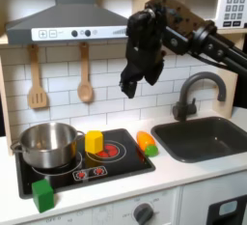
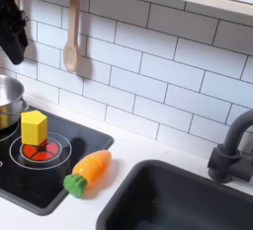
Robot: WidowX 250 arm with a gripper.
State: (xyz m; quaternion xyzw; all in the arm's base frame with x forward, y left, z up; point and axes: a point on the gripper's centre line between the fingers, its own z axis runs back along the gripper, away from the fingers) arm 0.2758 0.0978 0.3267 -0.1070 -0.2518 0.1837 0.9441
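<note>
Pincer hung empty, slightly parted, at upper centre above the carrot; descent and alignment seemed needed for any grasp.

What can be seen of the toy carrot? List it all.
The toy carrot is a short orange piece with a green cap at one end, smooth and plastic-looking. It lies on its side at the edge of the black stovetop, near the sink, its green end pointing toward the camera in the second exterior view and its orange body partly over the white counter. In the first exterior view it lies to the right of the yellow block. The gripper hangs well above, not touching it.
</note>
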